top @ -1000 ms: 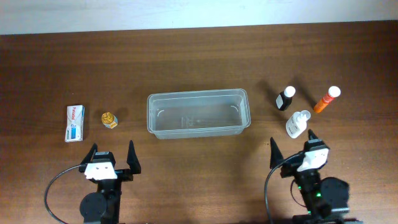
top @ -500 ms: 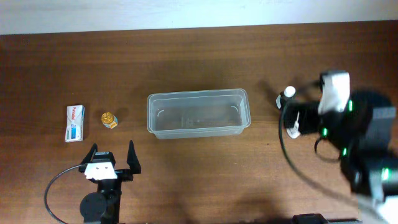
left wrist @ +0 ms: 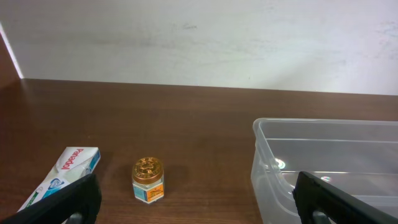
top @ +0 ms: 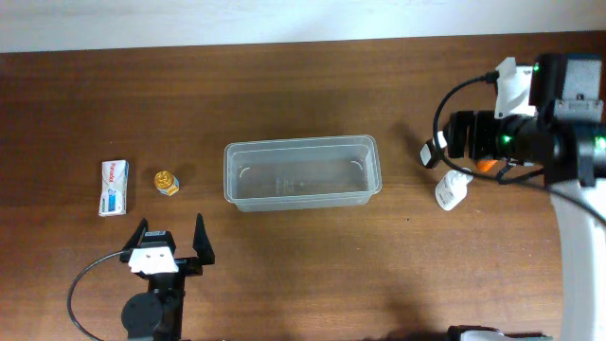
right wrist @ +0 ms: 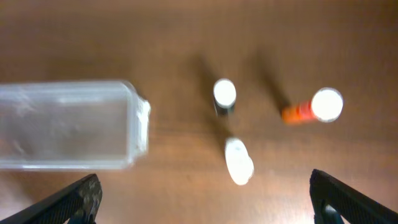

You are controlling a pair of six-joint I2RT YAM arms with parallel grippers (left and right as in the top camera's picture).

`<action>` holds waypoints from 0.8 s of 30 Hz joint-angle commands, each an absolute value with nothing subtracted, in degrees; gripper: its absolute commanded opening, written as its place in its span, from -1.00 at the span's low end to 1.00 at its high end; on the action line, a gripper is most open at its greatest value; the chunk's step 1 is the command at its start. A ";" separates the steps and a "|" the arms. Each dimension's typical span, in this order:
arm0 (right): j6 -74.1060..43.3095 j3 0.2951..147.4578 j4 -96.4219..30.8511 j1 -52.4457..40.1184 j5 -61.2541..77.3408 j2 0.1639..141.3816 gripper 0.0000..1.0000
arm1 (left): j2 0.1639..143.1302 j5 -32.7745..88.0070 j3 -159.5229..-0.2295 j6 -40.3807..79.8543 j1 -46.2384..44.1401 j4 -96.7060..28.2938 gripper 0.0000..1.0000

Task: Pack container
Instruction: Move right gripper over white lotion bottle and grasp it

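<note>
Near the front edge of the brown wooden surface the left claw sits spread, empty; a white cardboard box and gold-lidded jar lie just beyond. Mid-surface stands the clear rectangular plastic container, empty, bare wood around it. The right claw, wide apart and empty, hovers over a white plastic bottle, dark white-capped bottle and orange white-capped bottle; so crowded, one could topple.

left hand, right hand, jaws wide
</note>
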State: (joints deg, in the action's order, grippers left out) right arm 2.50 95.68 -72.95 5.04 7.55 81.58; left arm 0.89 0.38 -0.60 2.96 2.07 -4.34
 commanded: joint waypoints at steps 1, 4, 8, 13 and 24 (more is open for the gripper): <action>5.85 96.53 -75.64 6.11 7.70 86.06 0.97 | 0.36 0.16 -0.49 2.28 2.42 -4.75 0.99; 5.76 96.49 -78.15 6.52 7.77 89.78 0.98 | 0.36 0.19 -0.49 2.26 2.42 -4.78 0.99; 5.76 96.38 -80.95 6.44 9.19 95.02 0.94 | 0.36 0.16 -0.49 2.26 2.42 -4.75 0.99; 5.74 94.67 -81.80 6.52 9.72 99.83 0.83 | 0.36 0.16 -0.49 2.28 2.42 -4.78 0.99; 3.99 83.92 -75.29 6.61 8.34 100.66 0.97 | 0.36 0.19 -0.49 2.26 2.42 -4.75 0.99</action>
